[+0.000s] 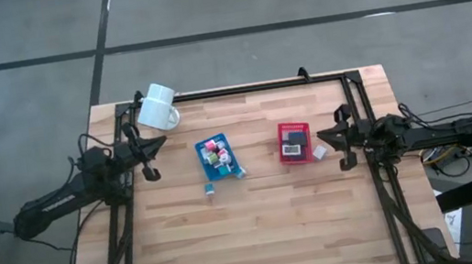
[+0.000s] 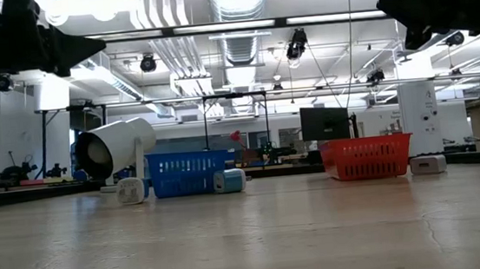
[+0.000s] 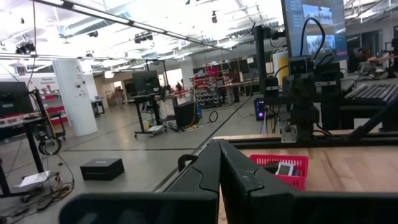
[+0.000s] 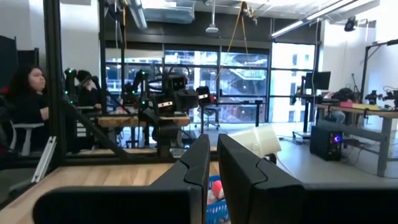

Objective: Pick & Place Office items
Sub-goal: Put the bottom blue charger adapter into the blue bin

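Several tiny office items lie in the blue tray, and a few more in the red tray. A white block rests on the table beside the red tray. Two small teal items lie on the wood near the blue tray. My left gripper hovers shut at the table's left side, clear of everything. My right gripper hovers at the right side near the white block; its fingers stand almost together with nothing between them.
A white mug lies on its side at the far left of the table. A dark frame runs along the far edge and down both sides. Bare wood stretches across the near half of the table.
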Available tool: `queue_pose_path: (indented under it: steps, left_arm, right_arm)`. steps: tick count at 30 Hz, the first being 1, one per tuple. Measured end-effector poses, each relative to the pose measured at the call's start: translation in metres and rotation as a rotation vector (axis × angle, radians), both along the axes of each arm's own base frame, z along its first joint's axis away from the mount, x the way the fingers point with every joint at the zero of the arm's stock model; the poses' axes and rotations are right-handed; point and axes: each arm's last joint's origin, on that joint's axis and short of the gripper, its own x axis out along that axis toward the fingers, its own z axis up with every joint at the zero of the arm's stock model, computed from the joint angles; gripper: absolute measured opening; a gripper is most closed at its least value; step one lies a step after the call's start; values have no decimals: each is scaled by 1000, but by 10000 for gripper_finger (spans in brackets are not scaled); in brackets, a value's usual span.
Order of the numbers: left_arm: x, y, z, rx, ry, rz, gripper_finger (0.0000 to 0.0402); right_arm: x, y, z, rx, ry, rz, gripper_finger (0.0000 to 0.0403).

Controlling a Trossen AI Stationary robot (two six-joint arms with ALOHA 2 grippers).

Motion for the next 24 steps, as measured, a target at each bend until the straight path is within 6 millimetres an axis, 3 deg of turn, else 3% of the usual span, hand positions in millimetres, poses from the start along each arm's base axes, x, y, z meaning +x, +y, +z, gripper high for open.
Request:
queue_pose_path:
  steps: [24]
  left_arm:
    - [1, 0, 0, 16, 11, 3, 5]
  right_arm:
    - [0, 0, -1, -5, 12, -2, 29]
